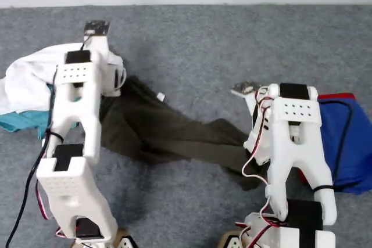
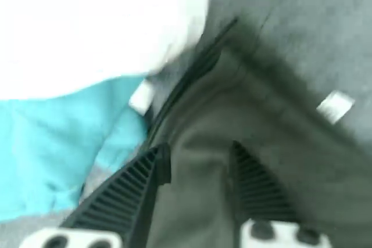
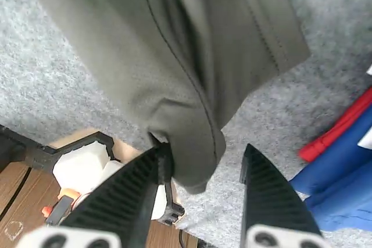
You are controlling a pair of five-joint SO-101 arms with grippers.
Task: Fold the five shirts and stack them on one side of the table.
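An olive shirt lies crumpled and stretched across the middle of the grey mat, running from one arm to the other. My left gripper is moving above its left end, open, with olive fabric lying below the fingers. My right gripper is open over the shirt's other end, where a corner of the olive shirt reaches in beside one finger. A white shirt and a teal shirt are heaped at the left.
A blue shirt lies on a red one at the right edge, partly under the right arm. The right arm's base and the wooden table sit just past the mat's near edge.
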